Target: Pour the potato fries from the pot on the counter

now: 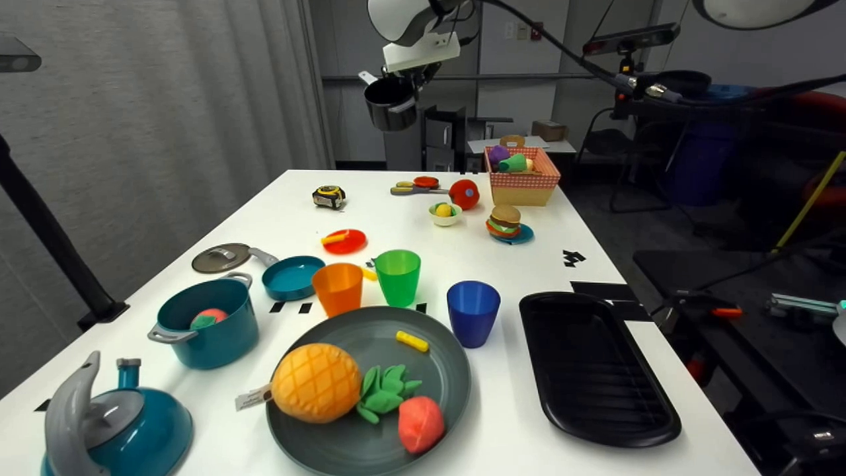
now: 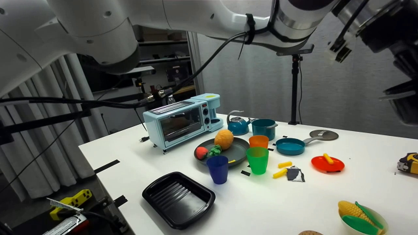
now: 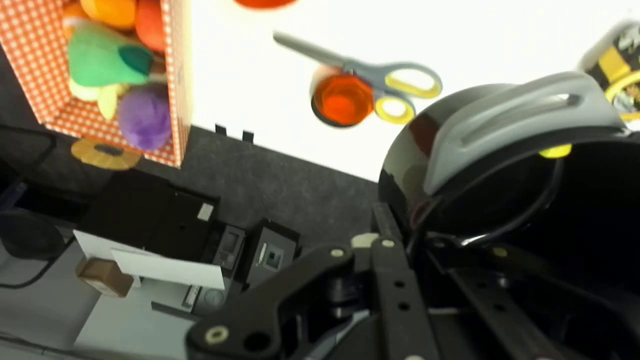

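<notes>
Wrist view, nearest the lens: black linkage gripper (image 3: 413,230), bottom centre, fingers (image 3: 394,267) drawn almost together, and they have the small round black pot (image 3: 500,200) by its rim! One finger lies along the outer wall, the other sits just inside; the pot fills the right of the frame, its slotted grey handle (image 3: 525,122) above the fingertips, a dab of yellow (image 3: 556,151) inside too small to name. Farther off, upper centre, grey-and-yellow scissors (image 3: 362,71) lie on the smooth white counter (image 3: 390,30).

Over in an exterior view: a stubby yellow fry (image 1: 412,341) on the large round dark-grey plate (image 1: 377,340), lower centre; behind it, a second yellow fry (image 1: 369,273) between the orange plastic cup (image 1: 338,291) and the green plastic cup (image 1: 398,281). Way back, upper centre, there's the pot, mouth upward, well above the counter's far edge in the picture.
</notes>
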